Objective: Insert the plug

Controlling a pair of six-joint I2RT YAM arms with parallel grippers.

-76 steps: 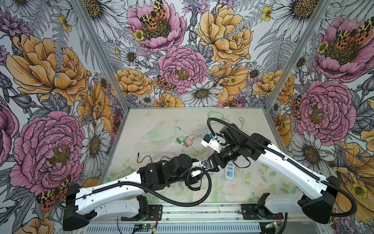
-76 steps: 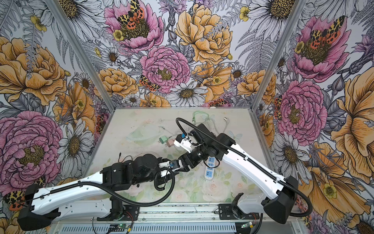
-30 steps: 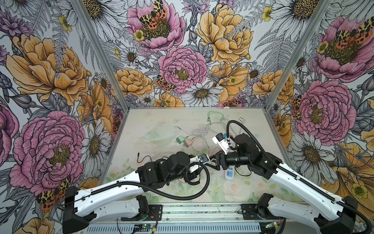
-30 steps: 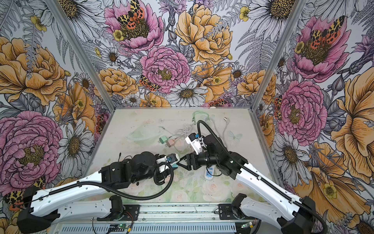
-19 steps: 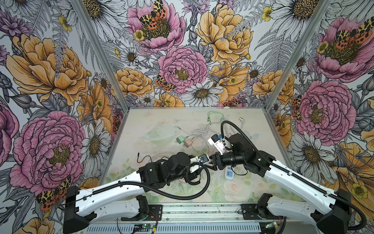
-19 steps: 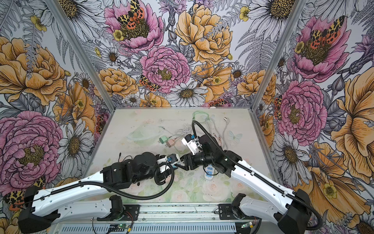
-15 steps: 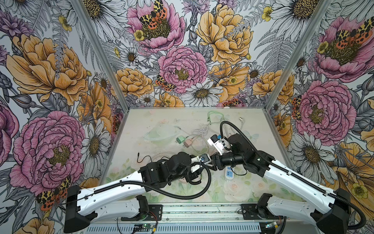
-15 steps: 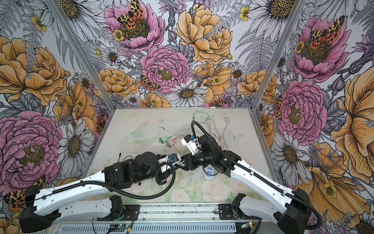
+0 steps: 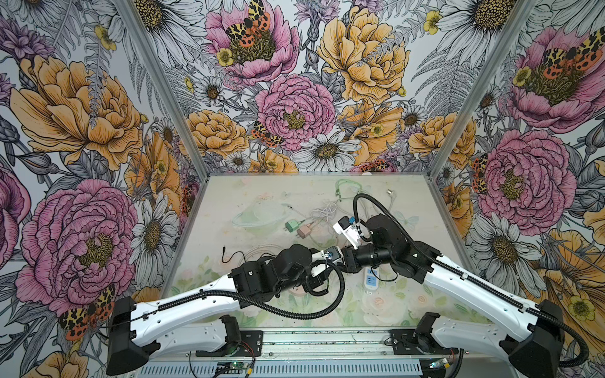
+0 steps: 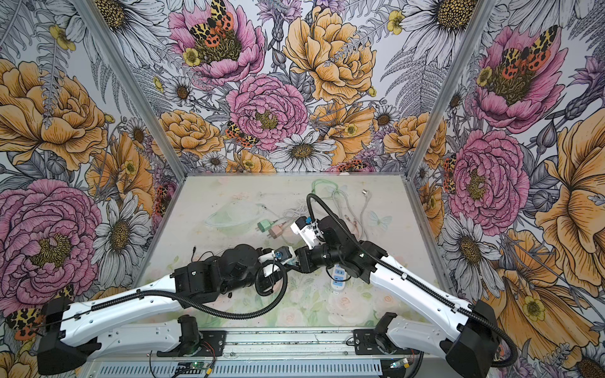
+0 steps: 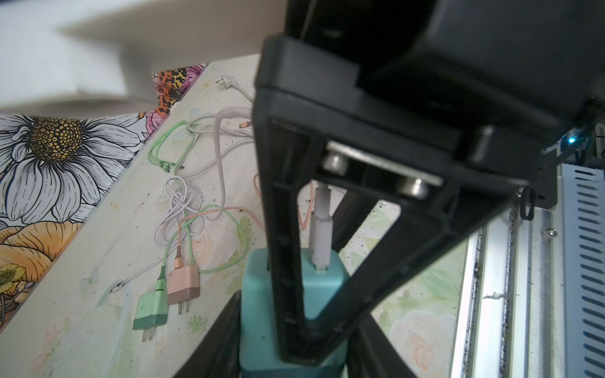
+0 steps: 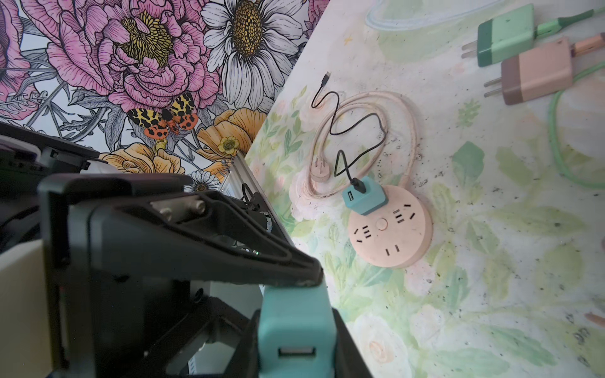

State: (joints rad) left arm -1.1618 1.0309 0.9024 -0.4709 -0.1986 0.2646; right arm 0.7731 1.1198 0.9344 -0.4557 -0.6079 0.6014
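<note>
The plug is a teal charger block with a white cable in its end. It hangs above the table's middle, where both grippers meet. In the left wrist view my left gripper has a finger against each side of it. In the right wrist view my right gripper is shut on the same plug, across the other pair of faces. In both top views the left gripper and right gripper touch tip to tip and hide the plug.
A white power strip lies under the right arm. A round pink socket carries another teal charger on a black cable. A green charger and a pink charger lie behind among tangled cables.
My right gripper was already up against the left gripper, and its arm has since turned and shifted slightly to the right. The left arm has barely moved.
</note>
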